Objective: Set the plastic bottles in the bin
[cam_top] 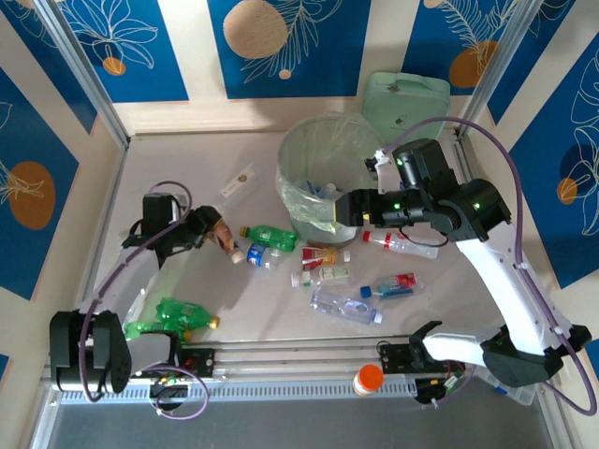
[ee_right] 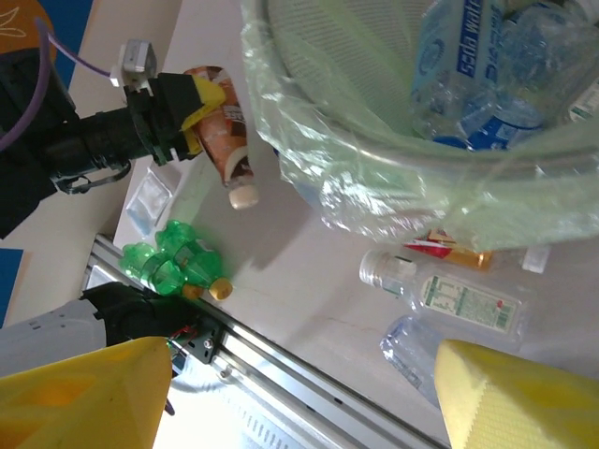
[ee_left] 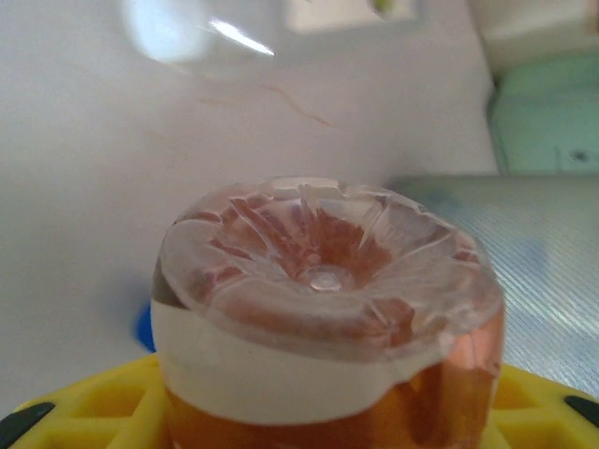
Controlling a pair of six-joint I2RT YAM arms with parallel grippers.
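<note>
- Your top external camera sits above and behind the arm bases, looking down on the whole table, from the front rail to the bin
- Your left wrist camera sits low, pressed close against the base of the brown bottle, facing the mint-green case
- Your right wrist camera hangs close over the bin's rim, looking down and back toward the rail; with the top view it shares the brown bottle, the crumpled green bottles and that rail

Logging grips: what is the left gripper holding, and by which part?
The left gripper holds a brown white-capped bottle across its body, toward the base end.
</note>
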